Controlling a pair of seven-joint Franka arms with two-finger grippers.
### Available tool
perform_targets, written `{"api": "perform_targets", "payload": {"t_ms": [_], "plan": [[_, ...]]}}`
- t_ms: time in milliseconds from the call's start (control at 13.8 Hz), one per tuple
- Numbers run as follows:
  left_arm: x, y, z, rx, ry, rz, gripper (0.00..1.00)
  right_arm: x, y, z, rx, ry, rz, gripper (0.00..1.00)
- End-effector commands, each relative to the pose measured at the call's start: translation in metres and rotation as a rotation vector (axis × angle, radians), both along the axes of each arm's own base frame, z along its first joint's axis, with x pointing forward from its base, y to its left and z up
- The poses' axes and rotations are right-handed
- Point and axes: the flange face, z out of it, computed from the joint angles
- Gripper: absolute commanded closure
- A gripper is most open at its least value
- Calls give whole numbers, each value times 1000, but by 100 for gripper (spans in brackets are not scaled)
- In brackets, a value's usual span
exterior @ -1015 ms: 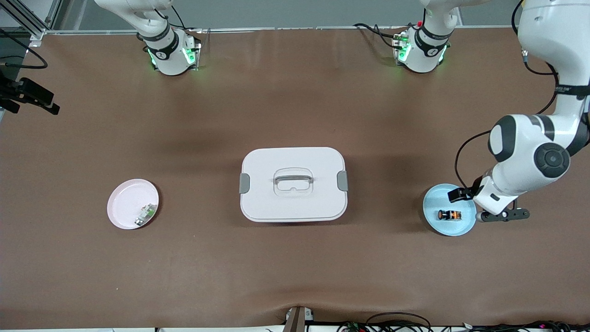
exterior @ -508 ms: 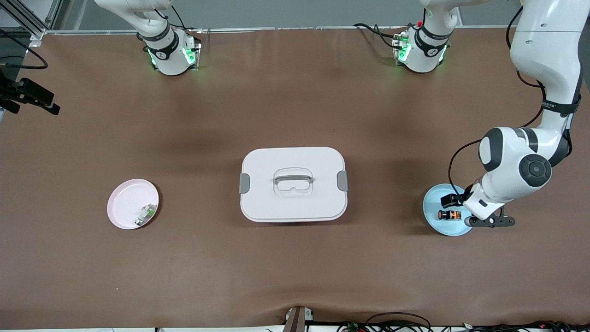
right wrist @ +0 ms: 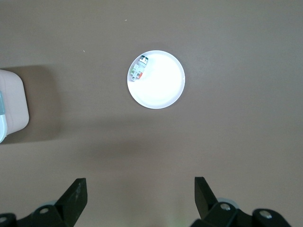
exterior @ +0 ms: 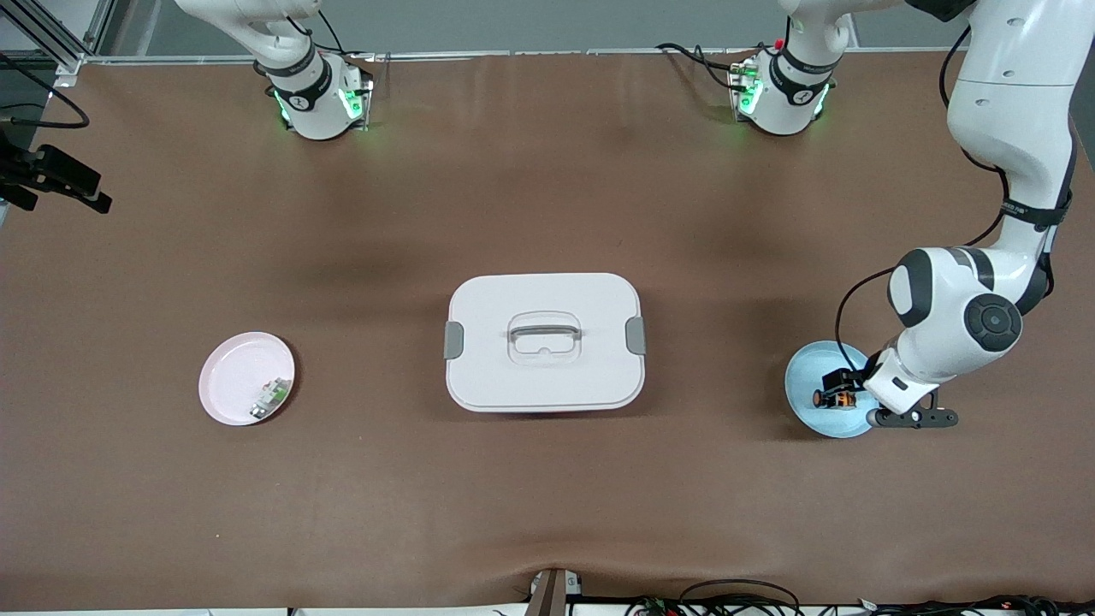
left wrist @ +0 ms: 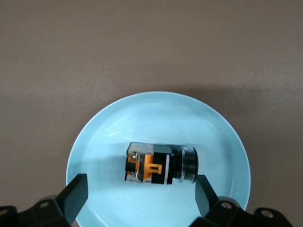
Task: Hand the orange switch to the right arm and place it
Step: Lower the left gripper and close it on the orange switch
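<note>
The orange switch [exterior: 832, 399] lies on its side in the light blue plate [exterior: 804, 370] at the left arm's end of the table. In the left wrist view the switch [left wrist: 160, 164] lies near the middle of the plate [left wrist: 109, 127], black with orange bands. My left gripper [left wrist: 139, 195] is open, low over the plate, its fingers [left wrist: 75, 195] on either side of the switch without touching it. It shows in the front view over the plate [exterior: 847, 389]. My right gripper [right wrist: 139, 196] is open and empty, high over the table near the pink plate.
A white lidded box [exterior: 545, 342] with a handle stands mid-table. A pink plate [exterior: 235, 376] holding a small white-and-green part [exterior: 269, 398] lies toward the right arm's end; it also shows in the right wrist view [right wrist: 161, 85].
My left gripper has come in over the blue plate and down around the switch. The switch, plates and box have not moved.
</note>
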Motion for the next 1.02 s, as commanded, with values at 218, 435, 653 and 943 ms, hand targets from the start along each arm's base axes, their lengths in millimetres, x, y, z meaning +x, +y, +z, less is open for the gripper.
{"api": "perform_targets", "payload": {"t_ms": [218,435,653,943], "plan": [[10,-12,-1,-2,-16,-18,0,2,0,1,-8,8,10,0],[12,-13,-9,-4,-13,-20,0,2,-1,1,-10,8,8,0],[12,-14,-19,-8,-18,-20,0,2,-1,1,-10,10,8,0],[11,-13,-27,-11,-17,-18,0,2,-1,1,-8,10,8,0]]}}
